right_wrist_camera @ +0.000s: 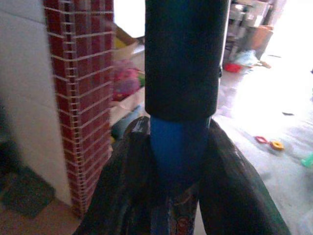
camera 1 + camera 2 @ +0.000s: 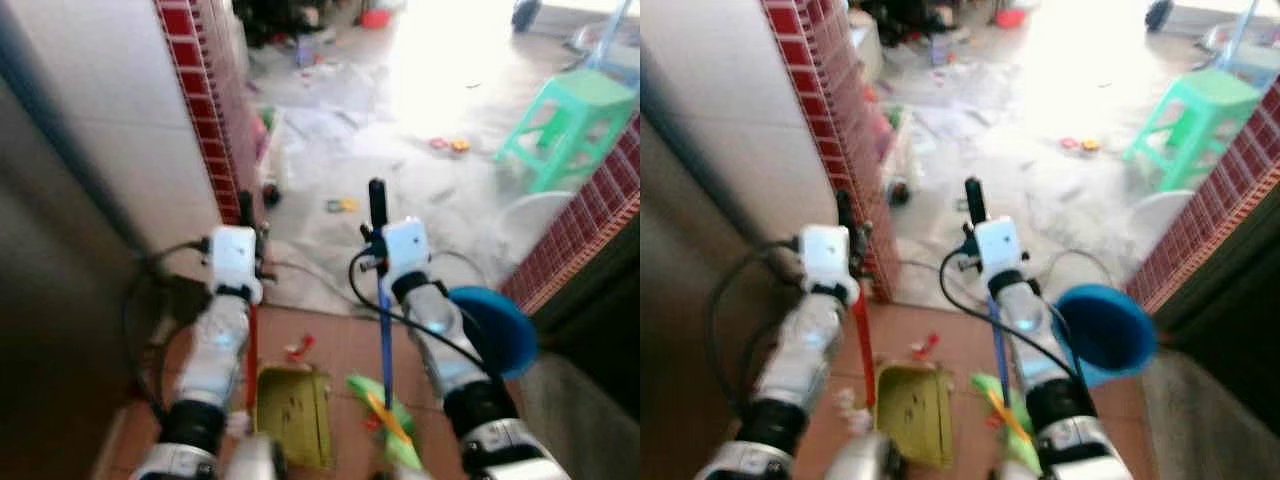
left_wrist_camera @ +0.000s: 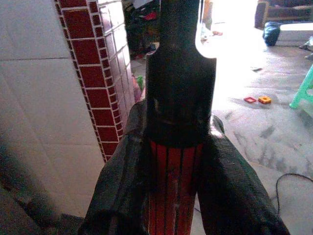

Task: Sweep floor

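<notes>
Two grippers, two handles: left gripper (image 3: 176, 196) clamps one red ribbed dustpan handle (image 3: 173, 186); right gripper (image 1: 178, 196) clamps one blue broom handle (image 1: 177, 147). Below them, one yellow-green dustpan (image 2: 292, 410) rests on tile beside one green-bristled broom head (image 2: 385, 420).

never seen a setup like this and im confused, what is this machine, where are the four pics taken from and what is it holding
This is a humanoid household robot, seen from its own cameras. The two wide pictures come from the stereo camera on its head, looking down over its two silver arms. The two close-ups come from cameras on its wrists, looking along each hand's black fingers.

The left hand is shut on a red handle that runs down to a yellow-green dustpan. The right hand is shut on a blue broom handle leading down to green bristles.

On the floor ahead lie scattered toys and litter, with a green plastic stool and a blue tub to the right.
</notes>
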{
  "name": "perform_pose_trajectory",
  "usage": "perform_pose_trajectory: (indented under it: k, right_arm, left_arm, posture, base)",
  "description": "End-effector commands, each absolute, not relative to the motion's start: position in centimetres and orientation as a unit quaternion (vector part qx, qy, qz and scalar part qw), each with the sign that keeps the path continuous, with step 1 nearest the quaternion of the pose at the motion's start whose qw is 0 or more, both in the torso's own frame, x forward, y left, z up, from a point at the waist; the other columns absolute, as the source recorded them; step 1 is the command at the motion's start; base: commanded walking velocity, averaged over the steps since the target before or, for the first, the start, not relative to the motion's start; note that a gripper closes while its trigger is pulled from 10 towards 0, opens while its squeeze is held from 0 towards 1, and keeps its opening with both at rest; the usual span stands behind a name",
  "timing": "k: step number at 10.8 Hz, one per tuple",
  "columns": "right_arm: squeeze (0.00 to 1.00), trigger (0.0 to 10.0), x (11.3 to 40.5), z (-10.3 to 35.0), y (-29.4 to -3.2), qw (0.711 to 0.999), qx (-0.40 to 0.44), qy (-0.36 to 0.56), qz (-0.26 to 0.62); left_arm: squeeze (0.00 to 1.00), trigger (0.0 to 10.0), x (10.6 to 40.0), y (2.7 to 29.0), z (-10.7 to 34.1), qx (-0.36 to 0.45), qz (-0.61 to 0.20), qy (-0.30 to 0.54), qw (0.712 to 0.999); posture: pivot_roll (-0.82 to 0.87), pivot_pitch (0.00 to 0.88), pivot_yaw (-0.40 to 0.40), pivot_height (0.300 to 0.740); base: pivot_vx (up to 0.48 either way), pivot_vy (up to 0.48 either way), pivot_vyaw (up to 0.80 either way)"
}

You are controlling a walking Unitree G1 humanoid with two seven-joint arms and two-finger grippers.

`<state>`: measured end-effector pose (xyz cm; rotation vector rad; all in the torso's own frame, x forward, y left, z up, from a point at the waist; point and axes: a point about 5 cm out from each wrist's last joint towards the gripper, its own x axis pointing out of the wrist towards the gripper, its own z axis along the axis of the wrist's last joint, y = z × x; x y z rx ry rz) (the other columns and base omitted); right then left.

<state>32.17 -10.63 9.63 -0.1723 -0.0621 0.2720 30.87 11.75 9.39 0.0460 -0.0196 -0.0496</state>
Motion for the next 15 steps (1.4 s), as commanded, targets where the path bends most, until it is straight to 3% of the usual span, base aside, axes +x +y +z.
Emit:
perform_pose_trajectory:
  k: [1, 3, 10, 13, 15]
  right_arm:
    - [0.0, 10.0, 32.6, 10.3, -11.0, 0.986, -0.101, -0.048, 0.124]
    - [0.0, 10.0, 32.6, 10.5, -11.2, 0.986, -0.11, -0.055, 0.112]
    - [0.0, 10.0, 33.0, 11.3, -12.8, 0.984, -0.148, -0.075, 0.058]
    - [0.0, 10.0, 33.3, 11.2, -13.0, 0.989, -0.13, -0.063, 0.044]
    - [0.0, 10.0, 33.7, 11.0, -13.5, 0.994, -0.097, -0.041, 0.032]
  left_arm:
    - [0.0, 10.0, 31.9, 11.1, 13.0, 0.021, -0.041, -0.075, 0.996]
    - [0.0, 10.0, 31.8, 10.3, 14.7, 0.018, -0.073, -0.09, 0.993]
    - [0.0, 10.0, 29.3, 8.1, 10.1, 0.038, -0.192, 0.028, 0.98]
    - [0.0, 10.0, 29.6, 8.2, 7.1, -0.027, -0.164, 0.098, 0.981]
    - [0.0, 10.0, 30.8, 9.5, 7.0, -0.019, -0.103, 0.086, 0.991]
  posture:
    - [-0.08, 0.023, 0.034, 0.74]
    - [-0.08, 0.027, 0.035, 0.74]
    - [-0.09, 0.034, 0.034, 0.74]
    - [-0.09, 0.028, 0.032, 0.74]
    - [-0.1, 0.022, 0.027, 0.74]
  base:
    - [0.0, 0.0, 0.0]
    - [0.0, 0.0, 0.0]
    - [0.0, 0.0, 0.0]
    - [0.0, 0.0, 0.0]
    - [0.0, 0.0, 0.0]
